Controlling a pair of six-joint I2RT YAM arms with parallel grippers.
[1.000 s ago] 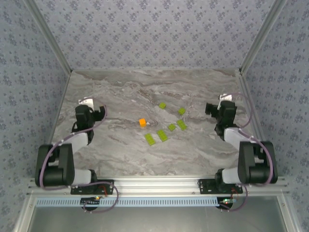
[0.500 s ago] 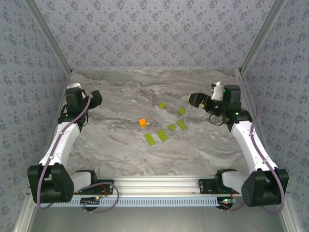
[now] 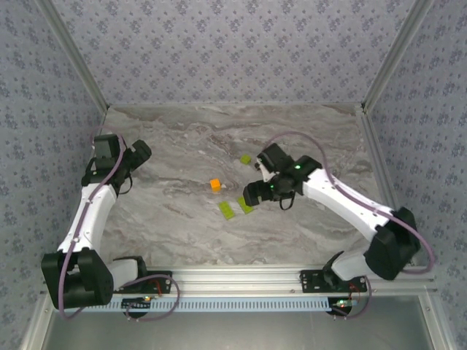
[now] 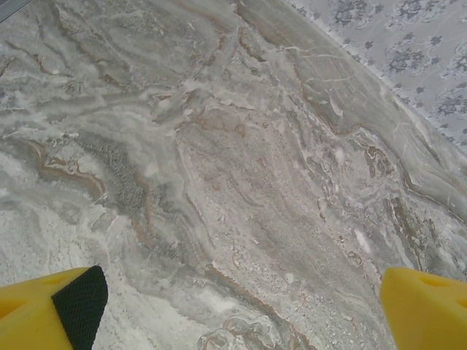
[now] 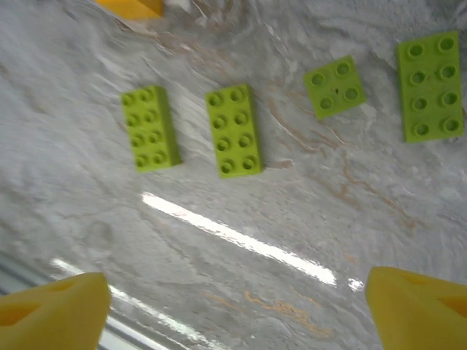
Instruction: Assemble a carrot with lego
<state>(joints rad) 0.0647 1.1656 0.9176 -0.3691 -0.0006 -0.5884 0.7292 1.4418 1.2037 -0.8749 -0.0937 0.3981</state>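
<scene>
Right gripper (image 5: 232, 302): fingers spread wide, nothing held; hanging over the loose green bricks (image 5: 335, 87), mid-table.
Left gripper (image 4: 237, 310): spread wide, empty; over bare table (image 4: 219, 146) toward the left edge.
Orange brick (image 3: 215, 184): alone near the table's centre, apart from the greens.
Carrot: not begun; no two bricks joined.
Step judged: first pick of a green brick.
Method: centre over the middle long brick (image 5: 233, 130), turn the wrist so the fingers close across its narrow width, then descend straight.
Risk: its neighbour (image 5: 150, 128) lies just beside; a skewed finger would likely nudge it.
</scene>
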